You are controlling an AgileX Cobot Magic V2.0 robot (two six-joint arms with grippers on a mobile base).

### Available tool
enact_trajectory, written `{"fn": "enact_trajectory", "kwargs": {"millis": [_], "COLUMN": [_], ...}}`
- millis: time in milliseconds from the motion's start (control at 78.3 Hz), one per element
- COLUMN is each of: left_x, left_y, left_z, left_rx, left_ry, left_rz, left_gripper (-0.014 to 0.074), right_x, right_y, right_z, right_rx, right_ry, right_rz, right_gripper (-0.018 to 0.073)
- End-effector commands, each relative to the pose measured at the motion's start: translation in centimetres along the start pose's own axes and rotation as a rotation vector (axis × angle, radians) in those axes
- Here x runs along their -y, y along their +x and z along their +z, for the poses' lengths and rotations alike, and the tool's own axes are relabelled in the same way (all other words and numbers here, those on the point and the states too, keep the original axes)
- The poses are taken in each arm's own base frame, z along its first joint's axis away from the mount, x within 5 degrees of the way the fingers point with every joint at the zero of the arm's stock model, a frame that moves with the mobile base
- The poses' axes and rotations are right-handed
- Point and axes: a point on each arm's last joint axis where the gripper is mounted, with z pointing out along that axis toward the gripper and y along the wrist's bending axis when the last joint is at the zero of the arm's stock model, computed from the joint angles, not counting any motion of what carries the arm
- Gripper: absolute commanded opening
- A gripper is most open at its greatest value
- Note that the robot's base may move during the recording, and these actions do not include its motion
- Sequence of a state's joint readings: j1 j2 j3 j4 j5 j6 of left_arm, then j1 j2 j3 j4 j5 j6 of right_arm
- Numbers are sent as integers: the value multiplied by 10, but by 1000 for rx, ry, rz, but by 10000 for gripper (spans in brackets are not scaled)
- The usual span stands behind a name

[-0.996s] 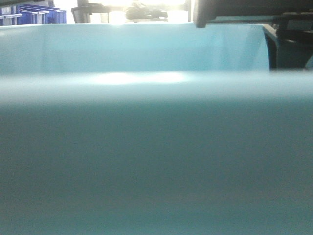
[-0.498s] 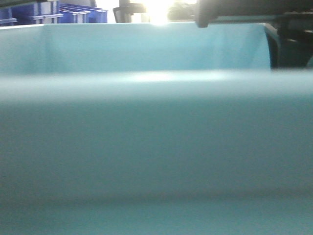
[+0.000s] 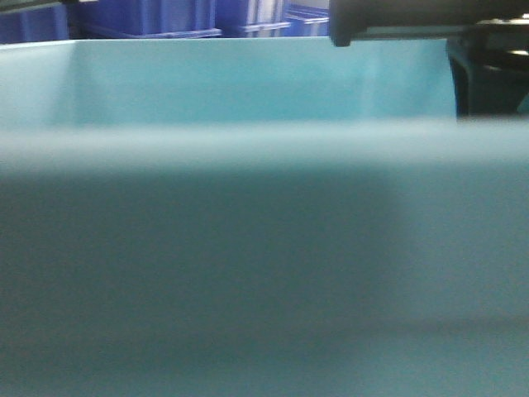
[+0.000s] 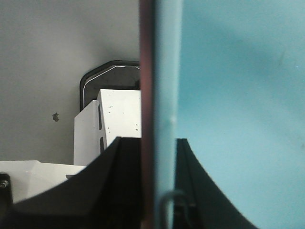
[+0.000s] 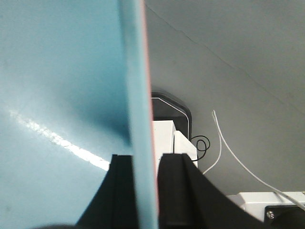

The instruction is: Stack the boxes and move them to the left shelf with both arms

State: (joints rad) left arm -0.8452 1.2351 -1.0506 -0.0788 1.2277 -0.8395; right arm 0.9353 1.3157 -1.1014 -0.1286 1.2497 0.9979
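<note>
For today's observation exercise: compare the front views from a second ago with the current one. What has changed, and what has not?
Behind the light blue box, the background has slid rightward: dark blue bins now fill the top where bright glare was, so the view has turned left. The box and the dark arm part at upper right keep their places in the frame.

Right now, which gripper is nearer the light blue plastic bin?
Neither: both clamp its walls. The left gripper straddles one wall of the light blue plastic bin; the right gripper straddles the opposite wall.
</note>
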Motion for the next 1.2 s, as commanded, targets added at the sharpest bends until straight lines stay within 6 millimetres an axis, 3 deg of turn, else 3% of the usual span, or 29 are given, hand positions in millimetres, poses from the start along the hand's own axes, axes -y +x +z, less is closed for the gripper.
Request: {"fn": "enact_trajectory", "kwargs": {"millis": [0,1187], "left_x": [-2,-1], "left_y": [8,8], "left_z": [-15,-15], "left_rx": [-32,-36], "left_ry": [7,11], "left_rz": [5,3], "left_gripper": [-3,-3], "right_x": [4,4], "right_y": [-4,-4], "right_z": [-17,-17], "right_rx": [67,66], "right_ry": [-23,-22], "right_rz": [0,0], "right_gripper": [52,52]}}
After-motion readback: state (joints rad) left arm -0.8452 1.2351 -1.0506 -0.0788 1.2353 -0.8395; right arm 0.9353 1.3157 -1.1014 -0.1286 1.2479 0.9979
